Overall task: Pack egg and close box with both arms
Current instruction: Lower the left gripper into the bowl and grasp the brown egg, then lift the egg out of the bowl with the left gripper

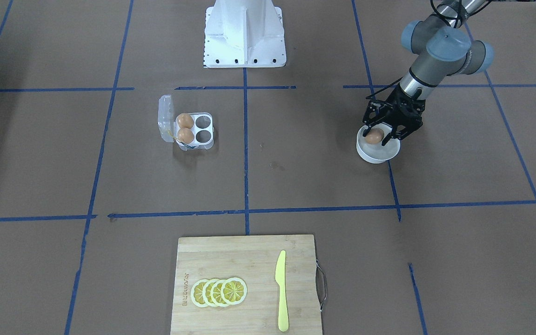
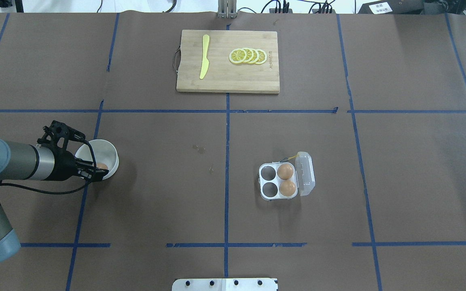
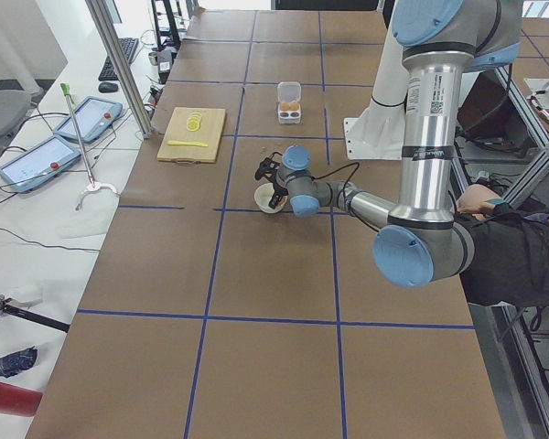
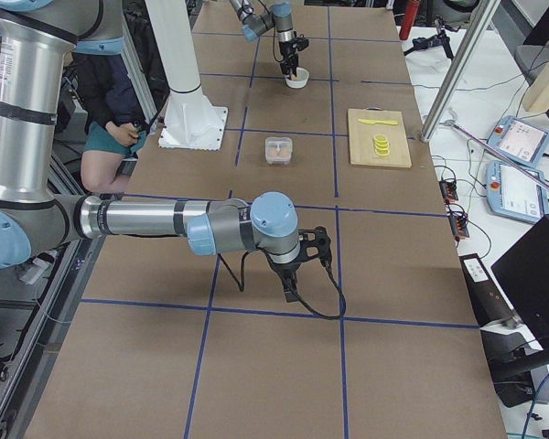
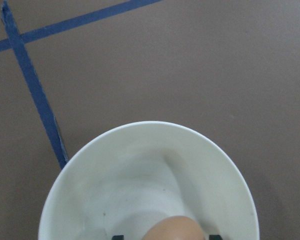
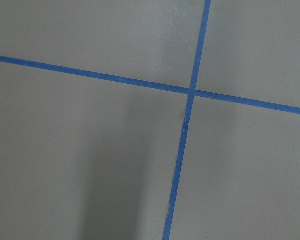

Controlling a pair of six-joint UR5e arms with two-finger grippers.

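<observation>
My left gripper [image 1: 381, 135] hangs over the round white bowl [image 1: 379, 158], its fingers closing around an orange-brown egg [image 1: 374, 136]. In the left wrist view the egg [image 5: 175, 229] sits at the bottom edge between two black fingertips [image 5: 118, 237], above the bowl's inner wall [image 5: 90, 165]. The clear egg carton [image 2: 278, 182] stands open in the table's middle right, its lid [image 2: 306, 173] folded back. Two eggs [image 2: 285, 171] [image 2: 288, 187] fill the cells beside the lid; the other two cells are empty. My right gripper [image 4: 293, 291] shows only in the exterior right view, low over bare table; it is open.
A wooden cutting board [image 2: 225, 81] at the far side carries lemon slices [image 2: 248, 56] and a yellow knife [image 2: 204, 56]. The white pedestal [image 1: 244, 32] stands at the robot's side. A seated person [image 3: 512, 247] is beside the table.
</observation>
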